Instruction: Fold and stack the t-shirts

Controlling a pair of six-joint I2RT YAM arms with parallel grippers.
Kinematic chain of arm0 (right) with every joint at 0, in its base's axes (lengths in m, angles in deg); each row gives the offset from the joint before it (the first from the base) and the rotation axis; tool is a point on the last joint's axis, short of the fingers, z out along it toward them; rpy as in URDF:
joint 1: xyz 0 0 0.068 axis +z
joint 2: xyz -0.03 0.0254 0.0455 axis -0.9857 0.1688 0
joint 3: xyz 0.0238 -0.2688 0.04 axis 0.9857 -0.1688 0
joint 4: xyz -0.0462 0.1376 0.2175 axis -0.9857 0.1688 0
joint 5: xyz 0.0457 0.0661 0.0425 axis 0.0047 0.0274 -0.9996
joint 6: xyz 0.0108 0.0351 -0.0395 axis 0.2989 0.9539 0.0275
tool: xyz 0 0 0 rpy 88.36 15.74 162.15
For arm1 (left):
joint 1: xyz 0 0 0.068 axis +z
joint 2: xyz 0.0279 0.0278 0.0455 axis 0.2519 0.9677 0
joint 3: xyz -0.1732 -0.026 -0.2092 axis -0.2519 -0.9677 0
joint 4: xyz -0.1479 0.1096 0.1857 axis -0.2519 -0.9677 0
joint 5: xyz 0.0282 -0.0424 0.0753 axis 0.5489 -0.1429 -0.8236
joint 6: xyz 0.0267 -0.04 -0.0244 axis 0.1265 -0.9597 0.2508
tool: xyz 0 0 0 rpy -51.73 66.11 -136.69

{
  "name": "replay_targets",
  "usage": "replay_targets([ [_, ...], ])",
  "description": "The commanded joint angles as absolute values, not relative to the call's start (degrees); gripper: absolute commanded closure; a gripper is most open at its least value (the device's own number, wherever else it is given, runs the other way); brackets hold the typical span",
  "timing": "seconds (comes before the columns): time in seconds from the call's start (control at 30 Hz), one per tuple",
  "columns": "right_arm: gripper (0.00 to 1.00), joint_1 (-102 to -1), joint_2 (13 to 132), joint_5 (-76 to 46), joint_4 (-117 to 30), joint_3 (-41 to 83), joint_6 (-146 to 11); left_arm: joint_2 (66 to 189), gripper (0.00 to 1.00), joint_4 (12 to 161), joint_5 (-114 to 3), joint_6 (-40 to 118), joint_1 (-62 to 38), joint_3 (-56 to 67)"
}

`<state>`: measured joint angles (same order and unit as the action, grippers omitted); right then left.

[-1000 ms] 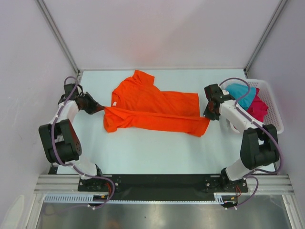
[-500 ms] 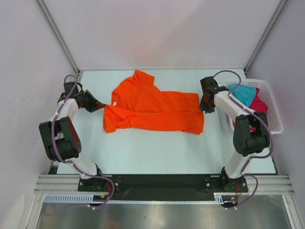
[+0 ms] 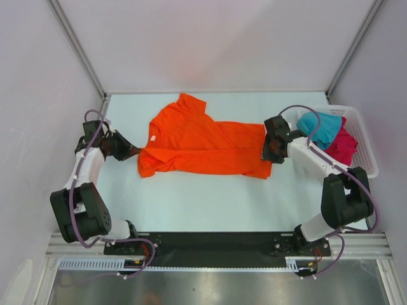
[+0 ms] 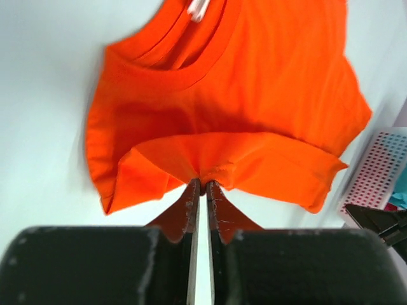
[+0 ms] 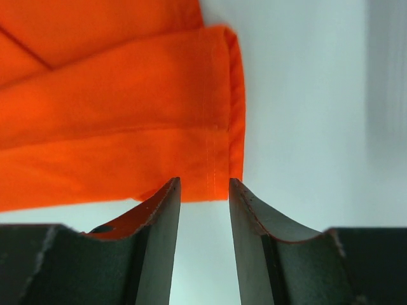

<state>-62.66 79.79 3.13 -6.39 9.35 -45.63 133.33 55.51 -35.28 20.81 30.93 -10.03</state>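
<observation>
Right gripper (image 3: 266,152) has slid inward and let go, jaws apart at hem of orange t-shirt (image 3: 203,143), flat on table (image 3: 210,197). Left gripper (image 3: 131,152): jaws a sliver apart at bunched sleeve, grip unclear.

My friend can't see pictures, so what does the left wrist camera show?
The left gripper pinches a bunched edge of the orange t-shirt, which lies on the pale table. A white basket peeks in at the right.
</observation>
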Motion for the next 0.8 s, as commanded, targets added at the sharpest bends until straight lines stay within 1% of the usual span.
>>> replay_targets([
  [0.0,0.59,-60.69,76.62,0.76,-9.31,2.7,-44.07,130.19,0.87,54.76,-38.79,24.07,31.47,-13.35],
  [0.13,0.59,-58.75,76.7,0.23,-10.37,-0.03,-43.1,133.25,0.84,54.41,-38.88,24.25,31.47,-11.6],
  [0.2,0.59,-58.05,76.97,0.4,-10.29,-0.38,-43.01,134.31,0.8,54.32,-39.4,23.81,31.55,-9.66],
  [0.37,0.59,-57.87,77.23,1.02,-10.9,-0.91,-43.19,137.83,0.73,53.18,-40.9,24.24,31.47,-2.99],
  [0.53,0.59,-57.87,77.94,0.84,-11.16,-1.44,-43.01,144.07,0.69,50.72,-41.78,24.86,31.38,4.13],
  [0.7,0.59,-57.78,77.5,0.85,-12.13,-3.37,-42.84,141.63,0.68,50.89,-41.61,26.09,29.28,1.16],
  [0.77,0.59,-57.78,77.85,0.84,-12.39,-3.73,-42.92,140.13,0.68,51.41,-41.61,26.27,27.43,-3.14],
])
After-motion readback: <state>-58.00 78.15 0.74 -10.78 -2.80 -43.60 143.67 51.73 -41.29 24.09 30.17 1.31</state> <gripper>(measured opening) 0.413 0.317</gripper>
